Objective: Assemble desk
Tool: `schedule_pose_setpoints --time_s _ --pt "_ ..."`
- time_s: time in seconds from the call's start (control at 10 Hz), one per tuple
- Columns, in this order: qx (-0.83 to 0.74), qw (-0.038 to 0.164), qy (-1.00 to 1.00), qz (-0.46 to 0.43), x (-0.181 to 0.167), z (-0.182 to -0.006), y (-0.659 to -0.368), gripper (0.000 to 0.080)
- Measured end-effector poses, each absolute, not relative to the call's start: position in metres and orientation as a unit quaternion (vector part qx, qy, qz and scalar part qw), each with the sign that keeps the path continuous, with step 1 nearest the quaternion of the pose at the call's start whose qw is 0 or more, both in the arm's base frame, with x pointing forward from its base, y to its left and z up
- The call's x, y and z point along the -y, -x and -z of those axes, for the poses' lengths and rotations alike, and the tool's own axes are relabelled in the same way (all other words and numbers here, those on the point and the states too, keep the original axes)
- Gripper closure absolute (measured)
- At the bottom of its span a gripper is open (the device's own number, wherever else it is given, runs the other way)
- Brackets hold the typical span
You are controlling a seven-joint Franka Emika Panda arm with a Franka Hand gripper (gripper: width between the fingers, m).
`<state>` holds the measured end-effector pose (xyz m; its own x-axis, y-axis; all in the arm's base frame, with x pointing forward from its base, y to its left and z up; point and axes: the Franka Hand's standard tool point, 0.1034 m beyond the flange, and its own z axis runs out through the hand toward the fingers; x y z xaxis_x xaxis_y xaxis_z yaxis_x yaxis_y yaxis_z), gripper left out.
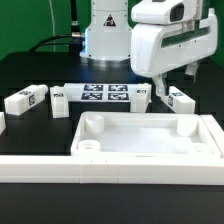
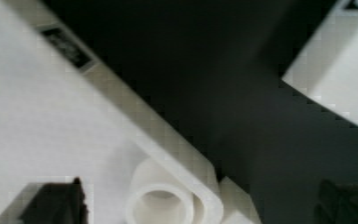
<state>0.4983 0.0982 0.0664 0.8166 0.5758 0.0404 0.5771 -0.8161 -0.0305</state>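
Robot's two-finger gripper point(image 1: 170, 82) spread wide, empty, hovering by far corner of large white plastic tray-like desk top point(image 1: 150, 140) lying front-centre. We'd centre over 1 white square-section leg point(image 1: 181, 99), jaws square, before descending.

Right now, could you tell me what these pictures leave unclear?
Exterior view: a white piece is cut off by the picture's left edge; tags on the marker board are too small to read.
Wrist view: a white part is blurred and cut off by the edge; I cannot tell which.
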Motion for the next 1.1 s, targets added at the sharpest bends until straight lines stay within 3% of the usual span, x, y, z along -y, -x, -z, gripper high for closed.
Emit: schedule_pose_setpoints --time_s 0.6,0.9,1.1 --pt "0.111 0.036 0.993 0.006 -0.115 -0.057 -0.485 0.0151" --pt "0.126 0.035 0.991 -0.003 -0.127 -0.043 -0.457 0.0151" --pt "0.126 0.035 0.991 -0.011 -0.128 -0.046 -0.461 0.0151"
